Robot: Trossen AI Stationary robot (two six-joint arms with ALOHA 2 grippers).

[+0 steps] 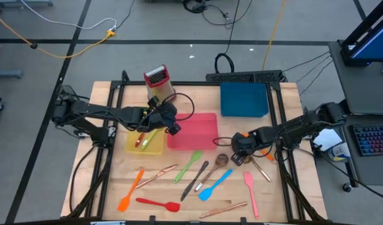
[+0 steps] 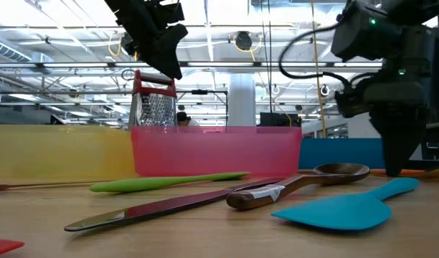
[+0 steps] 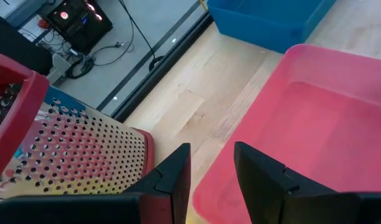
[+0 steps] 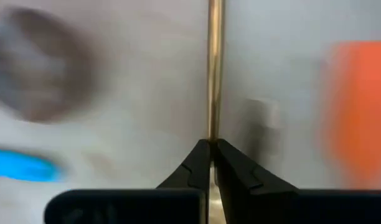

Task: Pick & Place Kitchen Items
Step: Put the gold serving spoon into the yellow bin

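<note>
Utensils lie scattered along the near half of your table (image 1: 285, 100). Your right gripper (image 1: 241, 150) is down at the board beside the wooden spoon (image 1: 218, 164), its jaws pinched almost together on a slim copper-coloured handle (image 4: 215, 68) that runs straight out between the fingertips. An orange spatula (image 4: 355, 112) shows as a blur just to one side of it, and the blue spatula (image 1: 214, 185) lies close by.

Your left gripper (image 1: 169, 123) hangs above the gap between the yellow tray (image 1: 155, 149) and the pink tray (image 1: 201, 128), next to the grater (image 1: 158, 82). Its jaws stand a little apart with nothing between them; past the fingers (image 3: 175, 174) you see the pink tray's rim and the grater's perforated side.

In the yellow tray you already have a red utensil (image 1: 139, 140) and a green one (image 1: 150, 137). The blue tray (image 1: 244, 100) sits behind the pink one.

Across the front you have the green spatula (image 1: 188, 166), the dark knife (image 1: 195, 180), the red spatula (image 1: 158, 204), another orange spatula (image 1: 130, 190), the pink spatula (image 1: 251, 194) and two more copper pieces (image 1: 158, 175).
</note>
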